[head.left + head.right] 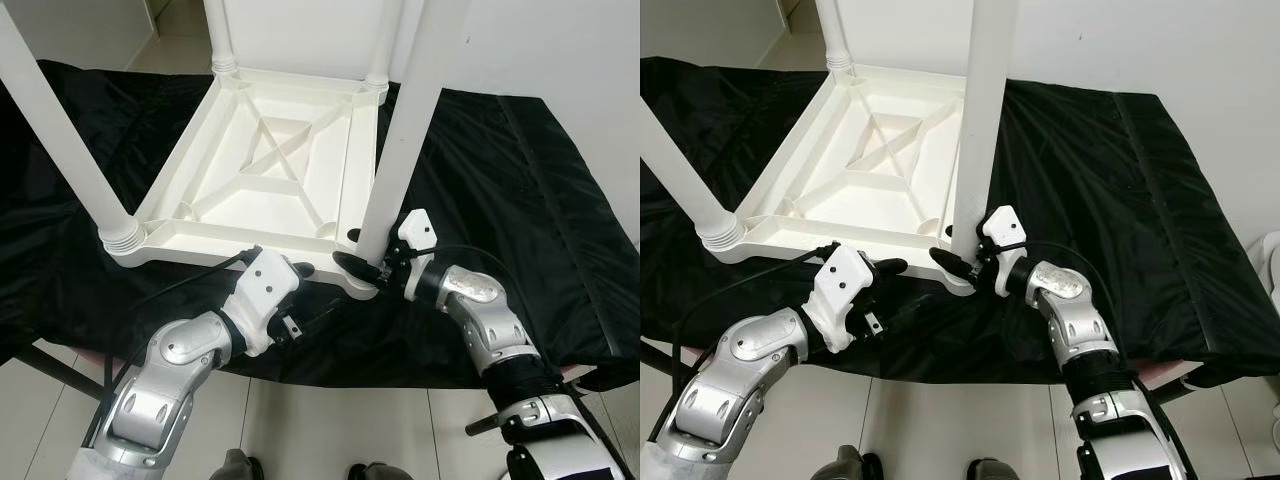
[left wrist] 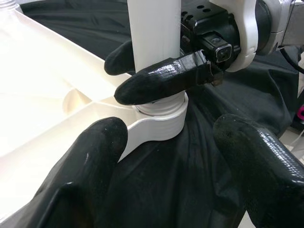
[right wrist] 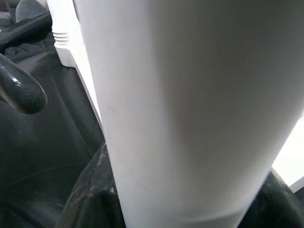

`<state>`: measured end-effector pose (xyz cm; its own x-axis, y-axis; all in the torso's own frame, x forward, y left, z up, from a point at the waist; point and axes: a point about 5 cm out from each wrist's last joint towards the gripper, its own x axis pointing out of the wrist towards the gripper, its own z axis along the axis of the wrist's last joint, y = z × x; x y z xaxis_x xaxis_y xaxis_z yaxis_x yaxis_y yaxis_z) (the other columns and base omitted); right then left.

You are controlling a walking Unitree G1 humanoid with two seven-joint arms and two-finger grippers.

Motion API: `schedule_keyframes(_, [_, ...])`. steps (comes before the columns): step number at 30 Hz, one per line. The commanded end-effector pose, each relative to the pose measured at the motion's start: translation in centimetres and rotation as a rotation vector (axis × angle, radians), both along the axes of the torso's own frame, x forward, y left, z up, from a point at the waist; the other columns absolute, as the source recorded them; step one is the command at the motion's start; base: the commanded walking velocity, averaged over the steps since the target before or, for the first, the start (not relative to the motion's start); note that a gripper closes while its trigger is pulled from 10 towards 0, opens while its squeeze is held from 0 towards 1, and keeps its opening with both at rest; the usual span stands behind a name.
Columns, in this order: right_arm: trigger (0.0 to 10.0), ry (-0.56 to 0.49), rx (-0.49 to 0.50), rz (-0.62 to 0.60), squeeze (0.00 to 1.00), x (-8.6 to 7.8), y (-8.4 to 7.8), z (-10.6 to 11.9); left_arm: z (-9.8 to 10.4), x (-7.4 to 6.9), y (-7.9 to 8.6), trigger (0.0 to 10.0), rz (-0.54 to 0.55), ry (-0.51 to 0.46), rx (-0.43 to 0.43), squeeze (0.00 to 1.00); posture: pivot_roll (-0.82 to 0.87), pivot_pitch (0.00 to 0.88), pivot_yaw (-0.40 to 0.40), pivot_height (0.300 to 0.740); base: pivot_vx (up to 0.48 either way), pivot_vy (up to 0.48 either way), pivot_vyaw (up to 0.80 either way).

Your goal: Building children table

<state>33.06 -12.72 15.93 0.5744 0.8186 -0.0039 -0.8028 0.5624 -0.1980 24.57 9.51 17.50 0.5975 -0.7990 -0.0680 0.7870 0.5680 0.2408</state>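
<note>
A wide black glossy cloth (image 1: 500, 200) covered the work surface, its left side cut off by the frame, and a slice of pale tiled floor (image 1: 340, 420) showed below its near edge. On the cloth lay the white plastic children's table top (image 1: 260, 170), upside down with its ribbed underside and crossed braces facing up. Four white round plastic legs stood at its corners, every one cut off by the top of the picture: the near-left leg (image 1: 60, 130) leaned outward from its ribbed socket, the two far ones showed little more than their bases, and the near-right leg (image 1: 400, 140) rose from the near-right corner socket (image 2: 159, 121). The right gripper (image 1: 362, 258) was clenched around that near-right leg just above the socket, one black finger (image 2: 161, 80) lying across the front of the leg, the other mostly hidden behind it; in the right wrist view the leg blocked nearly everything else. The left gripper (image 1: 300, 290) hovered just beside the same corner at the table top's near edge, its fingers (image 2: 85, 161) spread apart and holding nothing. A thin black cable (image 1: 180, 285) looped from the left wrist.
</note>
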Motion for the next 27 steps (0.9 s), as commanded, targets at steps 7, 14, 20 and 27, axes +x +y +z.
schedule_keyframes(7, [10.0, 0.054, 0.075, -0.120, 0.00, 0.7, -1.0, -0.8, -0.2, 0.7, 0.1, 10.0, 0.055, -0.033, 0.012, 0.00, -0.08, 0.051, -0.022, 0.740, 0.000, 0.000, 0.00])
schedule_keyframes(14, [10.0, -0.018, 0.102, -0.279, 0.00, 0.2, -1.1, -0.9, -0.3, 1.0, 0.0, 10.0, 0.071, -0.042, 0.012, 0.00, -0.09, 0.046, -0.022, 0.740, 0.000, 0.000, 0.00])
schedule_keyframes(20, [10.0, -0.034, 0.135, -0.413, 0.00, -0.1, -1.0, -1.0, -0.4, 1.1, -0.1, 10.0, 0.078, -0.045, 0.007, 0.00, -0.10, 0.045, -0.021, 0.740, 0.000, 0.000, 0.00])
schedule_keyframes(27, [10.0, -0.003, 0.172, -0.740, 0.00, -1.5, 0.1, -2.6, -0.7, 0.9, -0.3, 10.0, 0.085, -0.043, -0.007, 0.00, -0.10, 0.054, -0.022, 0.740, 0.000, 0.000, 0.00])
